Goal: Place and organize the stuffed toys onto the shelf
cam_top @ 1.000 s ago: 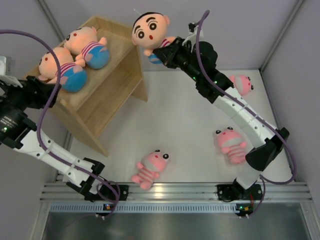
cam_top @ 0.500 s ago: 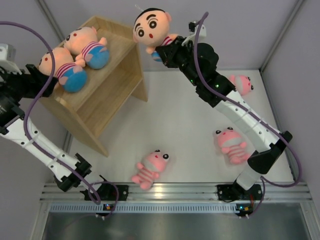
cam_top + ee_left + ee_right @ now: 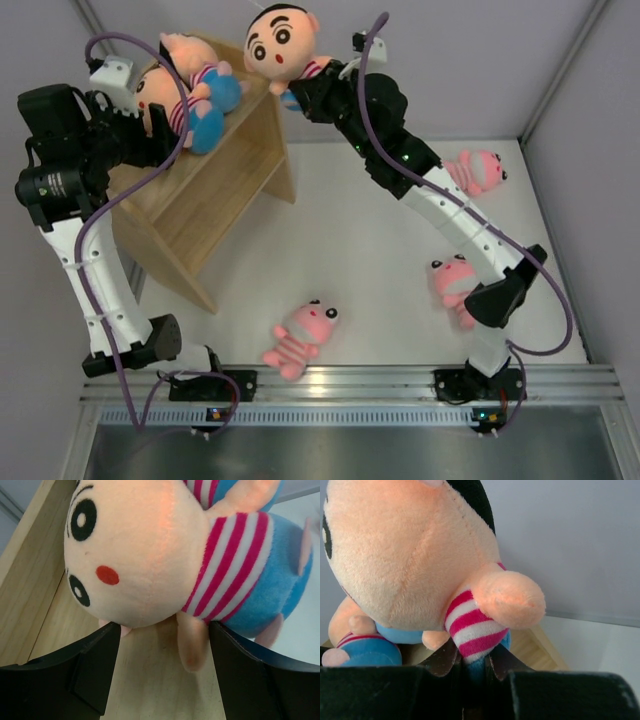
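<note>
On the desk lie a pink animal by the near edge, a second animal toward the right edge, half hidden by the right arm, and a third animal far right. The shelf fills the far left corner. Left end effector, fingers apart, faces a boy doll beside another boy doll on top, both shifted farther back. Right end effector, clamped on the third boy, has neared the shelf.

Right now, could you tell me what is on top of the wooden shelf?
Two boy dolls lie on the shelf; its lower tier is visible below the top board.
</note>
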`<control>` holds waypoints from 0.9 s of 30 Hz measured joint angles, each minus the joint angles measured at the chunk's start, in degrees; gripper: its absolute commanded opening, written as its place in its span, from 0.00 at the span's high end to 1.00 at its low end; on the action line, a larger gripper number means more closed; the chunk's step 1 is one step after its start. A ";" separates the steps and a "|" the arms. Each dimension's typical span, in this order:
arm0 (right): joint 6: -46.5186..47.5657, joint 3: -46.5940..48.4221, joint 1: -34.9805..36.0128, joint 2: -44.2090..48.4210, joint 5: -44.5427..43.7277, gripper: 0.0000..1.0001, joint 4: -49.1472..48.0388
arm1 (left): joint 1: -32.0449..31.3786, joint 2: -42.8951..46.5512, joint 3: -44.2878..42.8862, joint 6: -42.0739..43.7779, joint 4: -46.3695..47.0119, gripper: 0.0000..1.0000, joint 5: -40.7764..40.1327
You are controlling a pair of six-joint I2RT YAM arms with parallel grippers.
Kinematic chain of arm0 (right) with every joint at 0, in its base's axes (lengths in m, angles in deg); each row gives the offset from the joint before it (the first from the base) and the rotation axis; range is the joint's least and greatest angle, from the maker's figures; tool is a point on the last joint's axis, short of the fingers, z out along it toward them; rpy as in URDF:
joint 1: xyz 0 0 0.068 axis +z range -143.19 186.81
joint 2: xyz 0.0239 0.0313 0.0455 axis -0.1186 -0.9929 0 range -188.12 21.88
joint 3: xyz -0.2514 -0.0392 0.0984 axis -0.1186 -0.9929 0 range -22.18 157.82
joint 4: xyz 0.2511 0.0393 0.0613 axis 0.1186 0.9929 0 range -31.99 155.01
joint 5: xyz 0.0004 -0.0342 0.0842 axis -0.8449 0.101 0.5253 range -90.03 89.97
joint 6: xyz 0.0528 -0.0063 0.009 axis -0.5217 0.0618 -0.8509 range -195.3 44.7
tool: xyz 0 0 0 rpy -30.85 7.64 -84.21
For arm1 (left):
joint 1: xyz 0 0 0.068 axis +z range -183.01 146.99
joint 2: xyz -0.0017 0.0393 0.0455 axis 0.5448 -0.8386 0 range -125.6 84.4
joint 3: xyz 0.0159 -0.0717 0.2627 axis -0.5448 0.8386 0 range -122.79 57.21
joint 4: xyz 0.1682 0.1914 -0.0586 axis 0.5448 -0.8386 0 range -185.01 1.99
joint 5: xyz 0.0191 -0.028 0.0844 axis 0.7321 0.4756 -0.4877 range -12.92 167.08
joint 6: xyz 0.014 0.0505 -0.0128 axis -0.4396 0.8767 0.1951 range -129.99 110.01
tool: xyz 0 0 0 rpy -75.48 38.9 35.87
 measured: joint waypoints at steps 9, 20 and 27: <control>-2.47 8.09 0.00 -10.01 1.66 1.00 -0.28 | -0.44 2.67 5.68 1.14 2.19 0.23 -7.04; -0.83 -2.84 -0.57 -2.16 1.14 1.00 -1.05 | -0.48 -6.58 -0.44 -0.31 6.01 0.23 -9.07; 0.20 -2.80 -1.79 0.66 0.90 1.00 -1.88 | -0.50 -6.62 -0.83 -0.52 6.21 0.19 -9.20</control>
